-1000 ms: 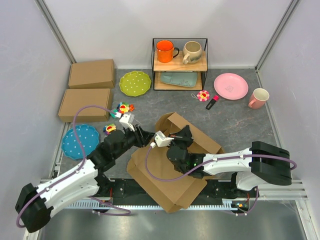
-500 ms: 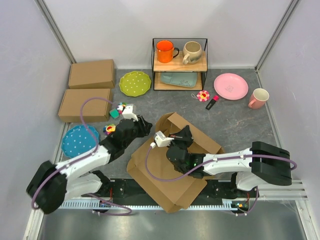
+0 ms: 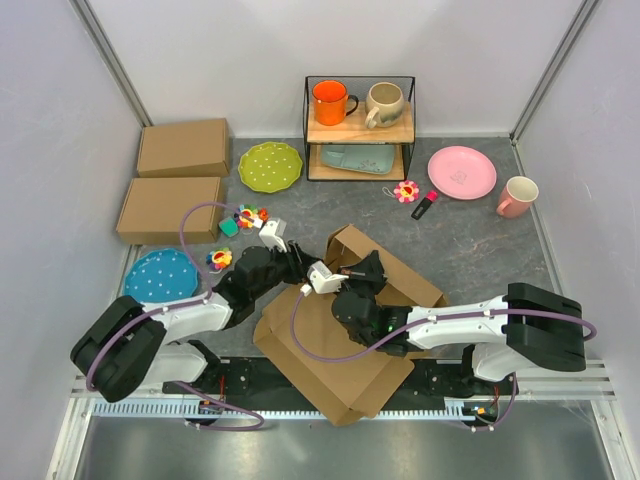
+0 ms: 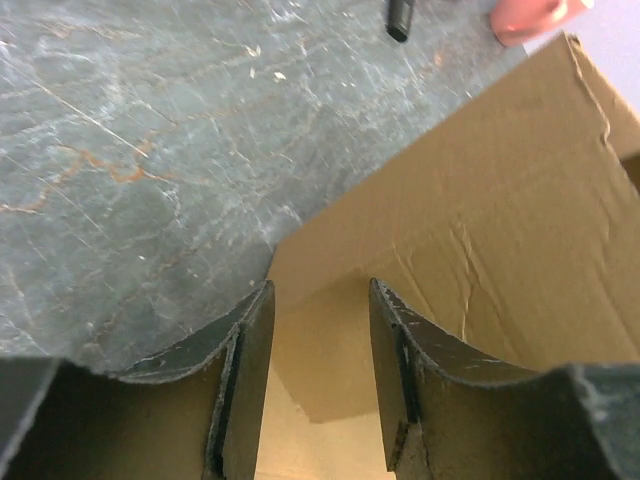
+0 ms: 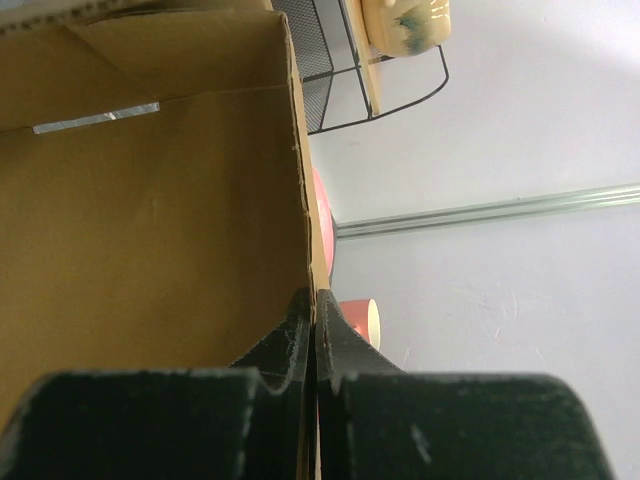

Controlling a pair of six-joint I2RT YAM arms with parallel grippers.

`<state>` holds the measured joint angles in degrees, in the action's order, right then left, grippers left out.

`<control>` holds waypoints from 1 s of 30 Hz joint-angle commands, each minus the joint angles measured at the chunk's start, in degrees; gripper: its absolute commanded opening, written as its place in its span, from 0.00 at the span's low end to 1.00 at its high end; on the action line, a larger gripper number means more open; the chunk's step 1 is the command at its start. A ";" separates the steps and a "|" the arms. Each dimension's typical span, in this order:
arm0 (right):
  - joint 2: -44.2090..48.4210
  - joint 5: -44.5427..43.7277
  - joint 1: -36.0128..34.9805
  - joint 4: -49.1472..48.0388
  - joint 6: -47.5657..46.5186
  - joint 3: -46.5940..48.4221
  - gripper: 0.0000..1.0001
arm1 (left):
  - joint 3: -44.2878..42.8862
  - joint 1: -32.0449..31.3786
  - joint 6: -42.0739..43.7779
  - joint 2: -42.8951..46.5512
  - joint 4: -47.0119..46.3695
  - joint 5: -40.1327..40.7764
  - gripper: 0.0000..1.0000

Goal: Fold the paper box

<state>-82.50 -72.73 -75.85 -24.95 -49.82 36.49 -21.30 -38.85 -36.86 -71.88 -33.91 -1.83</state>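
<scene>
The paper box, a brown cardboard sheet with one end folded up into walls, lies at the middle near edge of the table. My right gripper is shut on the top edge of a raised wall; in the right wrist view its jaws pinch that cardboard edge. My left gripper is open just left of the raised end. In the left wrist view its jaws stand apart over the cardboard, holding nothing.
Two ready-made boxes sit back left, with a green plate and a blue plate. A wire rack with mugs stands at the back. A pink plate and pink mug are right. Flower toys lie near my left gripper.
My left arm has swung, its gripper coming down toward the raised end of the box. The right gripper and the box have stayed put.
</scene>
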 commanded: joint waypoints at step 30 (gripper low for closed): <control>-2.84 7.25 -0.43 12.47 9.30 4.38 0.00 | 5.57 0.18 7.68 -23.04 -60.47 -10.04 0.73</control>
<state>-83.35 -73.32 -75.83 -14.24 -45.04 40.56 -13.78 -38.79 -32.95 -91.59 -74.50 -10.70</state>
